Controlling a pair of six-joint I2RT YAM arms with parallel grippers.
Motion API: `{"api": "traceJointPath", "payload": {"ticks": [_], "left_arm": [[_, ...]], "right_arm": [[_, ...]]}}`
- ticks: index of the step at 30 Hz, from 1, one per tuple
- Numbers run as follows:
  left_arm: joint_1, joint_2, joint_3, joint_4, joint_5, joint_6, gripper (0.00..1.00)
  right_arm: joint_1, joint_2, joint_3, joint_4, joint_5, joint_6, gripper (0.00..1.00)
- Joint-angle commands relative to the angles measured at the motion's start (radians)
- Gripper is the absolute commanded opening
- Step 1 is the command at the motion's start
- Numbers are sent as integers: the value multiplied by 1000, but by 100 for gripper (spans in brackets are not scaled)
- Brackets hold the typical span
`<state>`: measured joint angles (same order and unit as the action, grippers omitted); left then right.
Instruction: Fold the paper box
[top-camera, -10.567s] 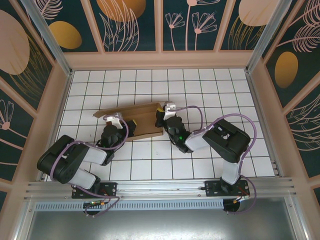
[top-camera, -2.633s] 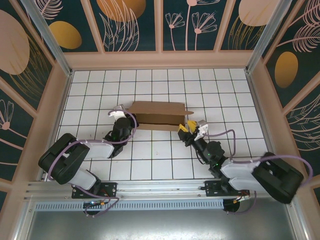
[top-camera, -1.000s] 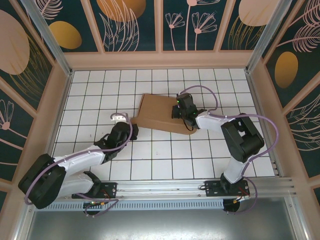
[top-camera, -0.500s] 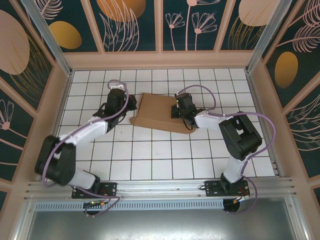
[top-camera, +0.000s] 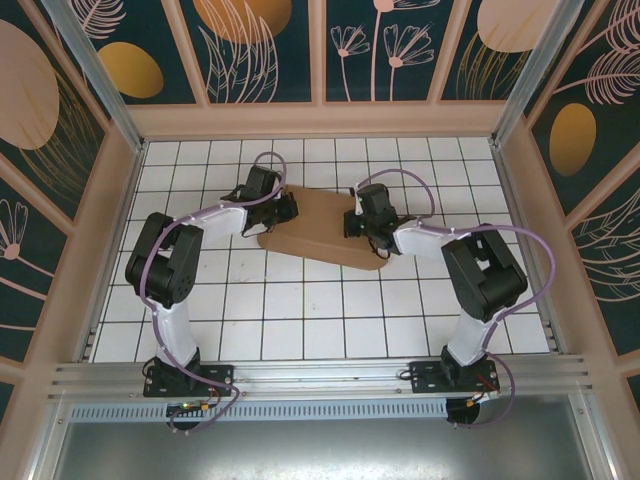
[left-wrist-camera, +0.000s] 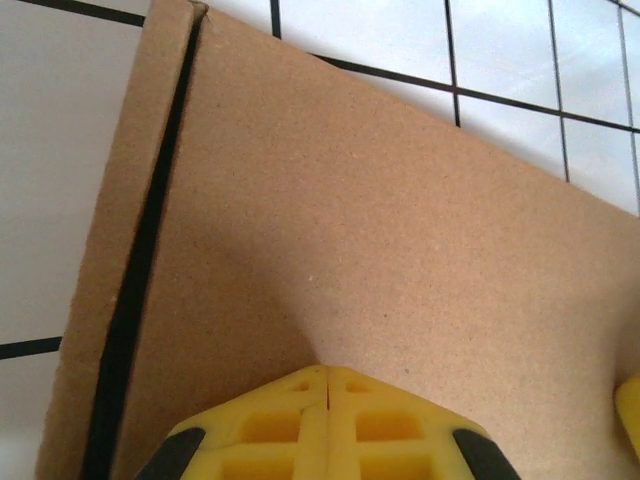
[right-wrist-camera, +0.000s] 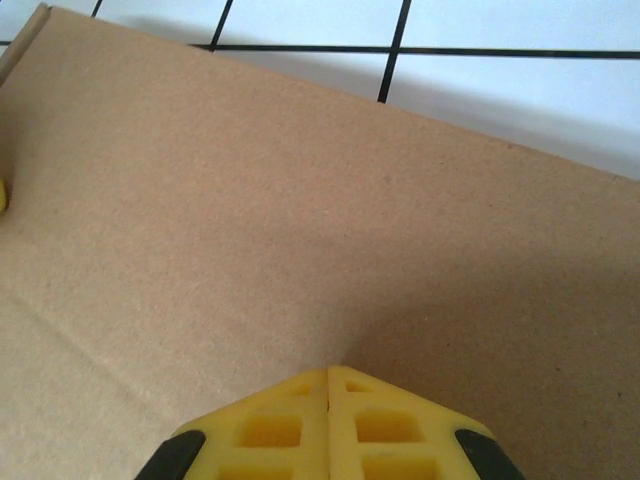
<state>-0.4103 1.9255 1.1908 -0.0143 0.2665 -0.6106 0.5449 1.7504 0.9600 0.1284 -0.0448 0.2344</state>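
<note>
The paper box (top-camera: 318, 232) lies flat on the white tiled floor, plain brown cardboard, a little back of centre. My left gripper (top-camera: 286, 208) rests on its left end, jaws shut with nothing between them. In the left wrist view the yellow fingertips (left-wrist-camera: 328, 368) meet on the cardboard (left-wrist-camera: 400, 220), and a dark slit along a flap edge (left-wrist-camera: 140, 280) runs at the left. My right gripper (top-camera: 354, 222) sits on the box's right part, also shut and empty. Its tips (right-wrist-camera: 330, 370) touch the brown surface (right-wrist-camera: 250, 220).
Pink-framed walls (top-camera: 320, 118) close the cell at the back and both sides. A metal rail (top-camera: 320, 375) with both arm bases runs along the near edge. Bare tiles (top-camera: 320, 310) lie between the box and the bases.
My left arm shifted a little and turned at the box's left end, and its jaws are shut. The right gripper stayed on the box. The box now lies flatter.
</note>
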Motion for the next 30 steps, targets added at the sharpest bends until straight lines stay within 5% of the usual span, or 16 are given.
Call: {"api": "traceJointPath", "payload": {"ticks": [1,8,20,24,30], "left_arm": [[13,82,-80,-35,27,-44,0],[24,49,-135,7,35,-51,0],[30,-13,-194,145,194,-43,0],[29,-114,-160,206,340,-89,10],[45,-201,-17,-33,154,84,29]], "right_arm": [[7,-87,-18,-99,-41,-1,8],[-27,-189,-145,3,-81,75,10],[-53,-130,-289,93,-160,139,1],[-66,-268,-276,92,-201,125,13],[-120,-357,-241,90,-231,111,43]]}}
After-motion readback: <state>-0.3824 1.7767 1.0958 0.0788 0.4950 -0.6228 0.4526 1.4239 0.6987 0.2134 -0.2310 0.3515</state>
